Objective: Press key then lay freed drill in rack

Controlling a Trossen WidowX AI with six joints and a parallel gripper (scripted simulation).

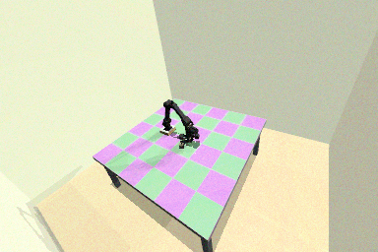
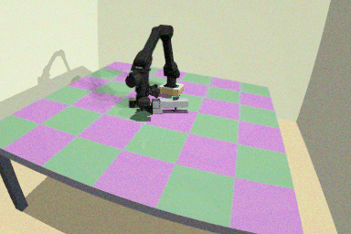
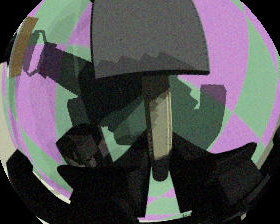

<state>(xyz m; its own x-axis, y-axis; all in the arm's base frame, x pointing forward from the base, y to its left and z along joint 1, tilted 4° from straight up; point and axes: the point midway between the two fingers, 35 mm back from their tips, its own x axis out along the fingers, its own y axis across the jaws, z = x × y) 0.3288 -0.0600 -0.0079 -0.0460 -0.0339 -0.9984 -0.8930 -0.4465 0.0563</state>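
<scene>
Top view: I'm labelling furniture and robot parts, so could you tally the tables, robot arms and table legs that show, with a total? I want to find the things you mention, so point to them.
Table [image 1: 174, 197] [image 2: 201, 199] [image 3: 261, 55]: 1
Robot arm [image 1: 180, 111] [image 2: 168, 55]: 1
Table legs showing [image 1: 113, 177] [image 1: 207, 244] [image 1: 256, 146] [image 2: 14, 186]: 3
Total: 5

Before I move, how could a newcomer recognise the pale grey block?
On the checkered table, follow the black arm to its end effector. In the exterior view, the long, pale grey block lies beside it. The base behind has a tan side; the block does not.
</scene>
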